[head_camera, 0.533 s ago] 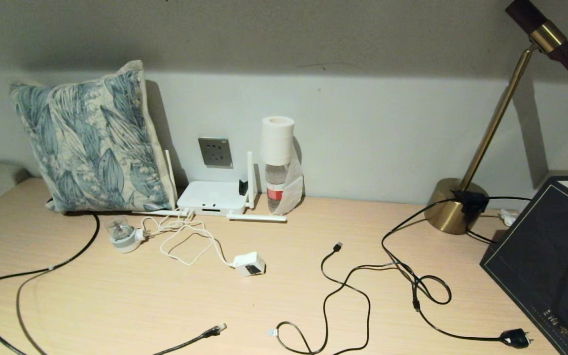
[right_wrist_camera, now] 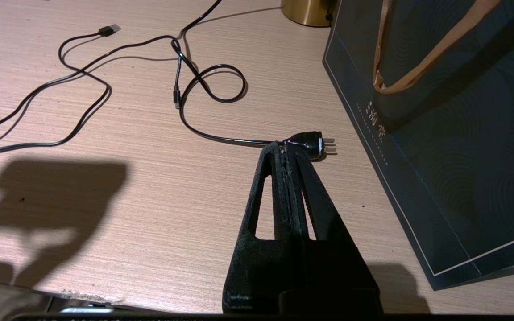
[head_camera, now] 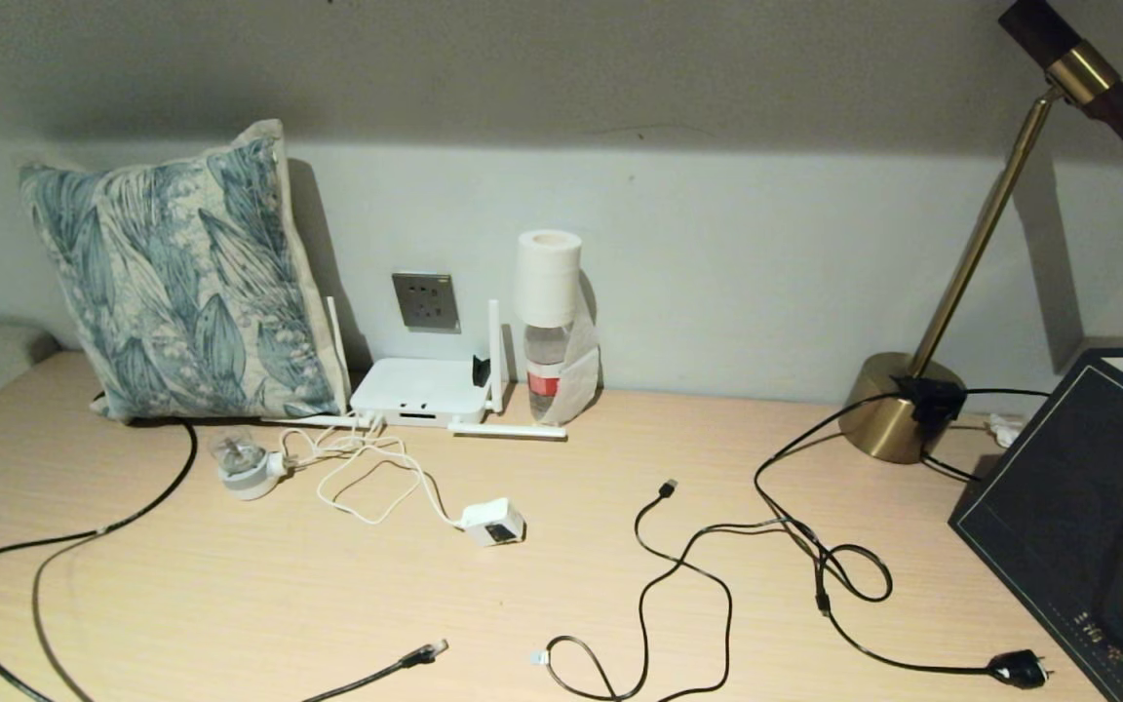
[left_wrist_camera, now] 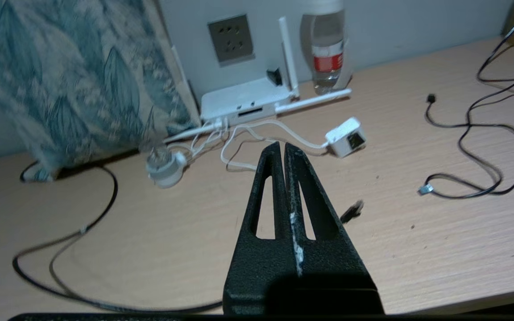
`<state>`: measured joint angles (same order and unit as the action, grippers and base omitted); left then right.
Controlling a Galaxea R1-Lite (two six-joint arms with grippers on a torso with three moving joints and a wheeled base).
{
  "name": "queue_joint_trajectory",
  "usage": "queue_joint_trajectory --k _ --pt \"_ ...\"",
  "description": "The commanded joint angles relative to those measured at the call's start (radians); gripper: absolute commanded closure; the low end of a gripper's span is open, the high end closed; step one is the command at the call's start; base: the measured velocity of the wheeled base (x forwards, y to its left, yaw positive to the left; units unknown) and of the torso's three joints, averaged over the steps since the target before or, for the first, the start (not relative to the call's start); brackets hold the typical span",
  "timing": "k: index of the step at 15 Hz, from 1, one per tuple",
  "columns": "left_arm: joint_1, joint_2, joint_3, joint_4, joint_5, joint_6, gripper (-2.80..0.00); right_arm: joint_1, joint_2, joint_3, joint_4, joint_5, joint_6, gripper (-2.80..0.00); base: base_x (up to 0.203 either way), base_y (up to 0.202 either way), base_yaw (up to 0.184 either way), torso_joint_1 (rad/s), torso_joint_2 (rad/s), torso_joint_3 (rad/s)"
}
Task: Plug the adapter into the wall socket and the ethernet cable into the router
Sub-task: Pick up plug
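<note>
Nothing is plugged yet: the adapter [head_camera: 493,522] is seen lying loose on the desk in front of the router [head_camera: 418,390], the ethernet cable [head_camera: 423,653] nearer still, the wall socket [head_camera: 424,301] just above, while both left gripper [left_wrist_camera: 283,147] and right gripper [right_wrist_camera: 283,147] are held clenched, empty.

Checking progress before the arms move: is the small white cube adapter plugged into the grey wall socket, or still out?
Out. The small white cube adapter lies on the wooden desk, and the grey wall socket shows bare pin holes.
</note>
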<state>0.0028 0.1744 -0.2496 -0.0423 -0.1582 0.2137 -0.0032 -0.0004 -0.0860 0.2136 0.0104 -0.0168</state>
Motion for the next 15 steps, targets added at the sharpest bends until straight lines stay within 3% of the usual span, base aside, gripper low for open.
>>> queue_joint_trajectory --k 1,4,7,9,10,12,15 --pt "-0.012 0.287 -0.162 0.012 -0.058 0.019 0.0 0.0 0.0 0.0 0.001 0.0 0.0 0.0 0.0 0.0 0.0 0.0 0.0 0.0" --pt "-0.028 0.622 -0.285 0.018 -0.126 0.139 0.0 0.0 0.0 0.0 0.001 0.0 0.0 0.0 0.0 0.0 0.0 0.0 0.0 0.0" --pt "-0.036 0.963 -0.407 -0.018 -0.198 0.365 0.0 0.0 0.0 0.0 0.001 0.0 -0.001 0.0 0.0 0.0 0.0 0.0 0.0 0.0" --pt "-0.039 1.173 -0.516 -0.013 -0.267 0.553 0.0 0.0 0.0 0.0 0.001 -0.001 0.0 0.0 0.0 0.0 0.0 0.0 0.0 0.0" --pt "-0.04 1.258 -0.596 0.041 -0.306 0.676 0.0 0.0 0.0 0.0 0.001 0.0 0.0 0.0 0.0 0.0 0.0 0.0 0.0 0.0" --pt "-0.041 1.373 -0.807 0.282 -0.351 0.886 0.0 0.0 0.0 0.0 0.001 0.0 0.0 0.0 0.0 0.0 0.0 0.0 0.0 0.0" --pt "-0.068 1.534 -1.068 0.601 -0.377 1.032 0.0 0.0 0.0 0.0 0.001 0.0 0.0 0.0 0.0 0.0 0.0 0.0 0.0 0.0"
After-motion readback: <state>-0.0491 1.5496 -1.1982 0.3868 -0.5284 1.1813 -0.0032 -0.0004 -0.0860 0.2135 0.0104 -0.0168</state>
